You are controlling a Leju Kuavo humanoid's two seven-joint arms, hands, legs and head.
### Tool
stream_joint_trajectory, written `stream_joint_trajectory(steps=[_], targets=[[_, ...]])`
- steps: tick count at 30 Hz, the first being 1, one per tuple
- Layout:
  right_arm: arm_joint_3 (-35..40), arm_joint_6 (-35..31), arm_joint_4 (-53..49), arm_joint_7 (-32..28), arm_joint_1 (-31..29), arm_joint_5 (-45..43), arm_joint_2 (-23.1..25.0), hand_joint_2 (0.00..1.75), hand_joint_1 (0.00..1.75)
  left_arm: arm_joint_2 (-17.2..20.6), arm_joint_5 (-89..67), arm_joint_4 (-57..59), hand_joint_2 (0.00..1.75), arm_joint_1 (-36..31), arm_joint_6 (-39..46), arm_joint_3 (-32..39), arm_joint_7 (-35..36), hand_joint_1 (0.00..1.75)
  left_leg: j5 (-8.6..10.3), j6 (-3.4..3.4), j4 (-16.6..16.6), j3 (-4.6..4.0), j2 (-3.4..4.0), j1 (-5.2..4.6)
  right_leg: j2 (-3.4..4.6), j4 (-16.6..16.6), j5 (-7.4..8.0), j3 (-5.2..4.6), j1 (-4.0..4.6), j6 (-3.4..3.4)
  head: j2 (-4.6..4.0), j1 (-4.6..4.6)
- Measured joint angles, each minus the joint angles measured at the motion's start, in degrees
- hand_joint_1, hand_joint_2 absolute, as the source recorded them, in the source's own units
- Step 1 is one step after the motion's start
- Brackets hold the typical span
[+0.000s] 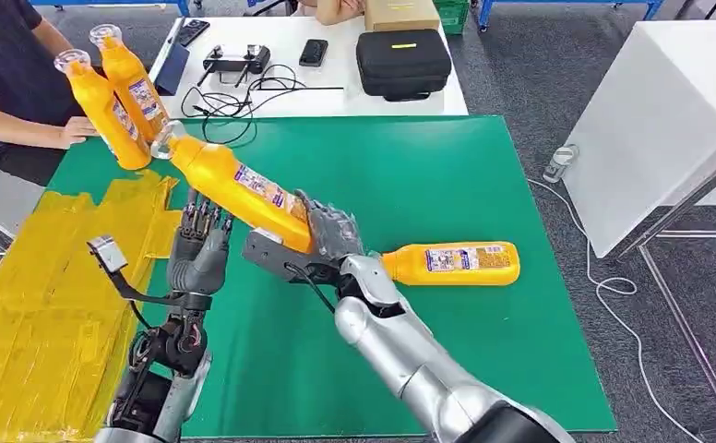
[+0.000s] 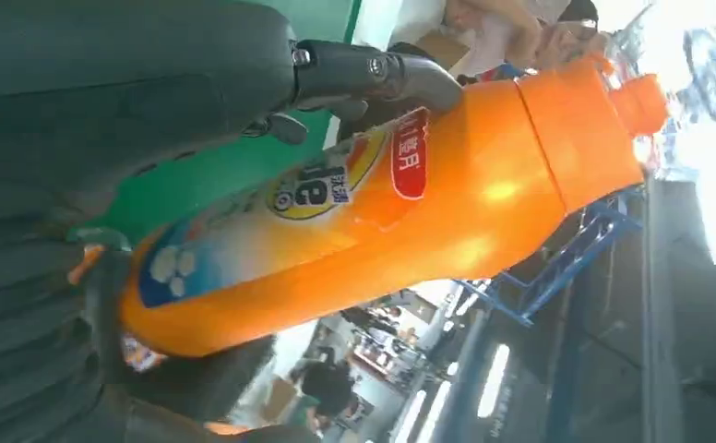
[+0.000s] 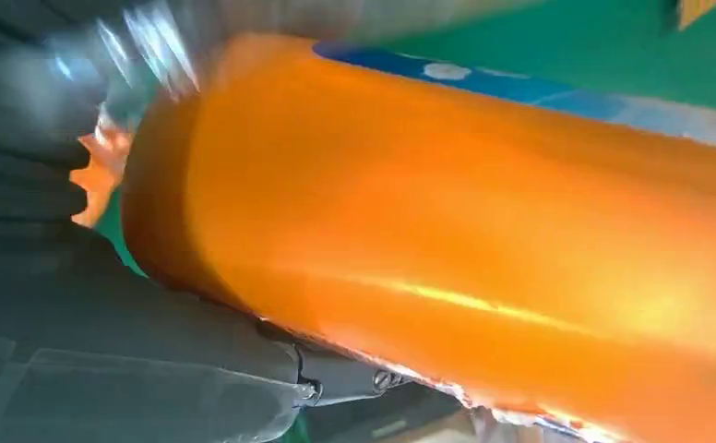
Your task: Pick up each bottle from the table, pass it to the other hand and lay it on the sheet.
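Now the right hand grips the base end of an orange bottle, fingers wrapped round its body, and holds it tilted above the green mat, cap pointing to the far left. In the right wrist view the same bottle lies across the palm. The left hand stands just beside and below the bottle, fingers upright and apart; from the head view I cannot tell whether they touch it. In the left wrist view the bottle lies close against that hand, with a dark finger curved over its labelled side.

A second bottle lies on its side on the mat, right of the right forearm. Two more bottles stand at the far left corner, where a person's hand rests against the nearer one. The yellow sheet covers the near left of the table, beside the mat.
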Motion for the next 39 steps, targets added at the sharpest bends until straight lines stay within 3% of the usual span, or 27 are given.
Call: stream_joint_trajectory(steps=[9,17,18,19,39], targets=[[17.97,-1.07,-3.65,4.50,1.54,-13.93,0.37,1.75,1.75,0.35,3.65,-0.81,1.75,0.27,0.59,1.55,2.97,0.00,0.01,0.00,-0.01,-0.01,0.04,0.01,0.04,0.01,0.00,-0.04,0.02,0.00,-0.02,-0.04],[25.37,-1.70,-4.54,6.05,1.09,-16.80,-0.20,1.75,1.75,0.48,3.67,-4.15,1.75,3.91,1.14,2.71,3.56,0.00,0.00,0.00,0.00,-0.01,0.12,-0.06,0.08,-0.01,0.00,-0.04,-0.01,0.00,-0.02,0.00],[25.88,-1.70,-4.54,6.07,1.09,-16.87,-0.22,1.75,1.75,0.48,3.65,-4.48,1.75,4.30,1.14,2.80,3.69,1.05,0.00,0.00,0.00,0.00,0.13,-0.06,0.09,-0.01,0.00,-0.04,-0.01,0.00,0.00,0.00],[26.33,-1.70,-4.54,6.14,1.09,-17.02,-0.22,1.75,1.75,0.50,3.65,-4.74,1.75,4.60,1.14,2.86,3.76,1.75,0.00,0.00,0.00,-0.01,0.14,-0.06,0.09,-0.01,0.00,-0.05,-0.01,0.00,0.00,0.00],[30.22,-1.55,-4.37,5.81,-0.22,-22.96,-0.39,1.75,1.75,0.46,3.12,-6.73,1.75,6.08,2.86,4.26,3.08,1.75,0.00,-0.01,0.00,-0.01,0.18,-0.04,0.11,-0.01,0.00,-0.06,0.00,0.00,0.00,0.00]])
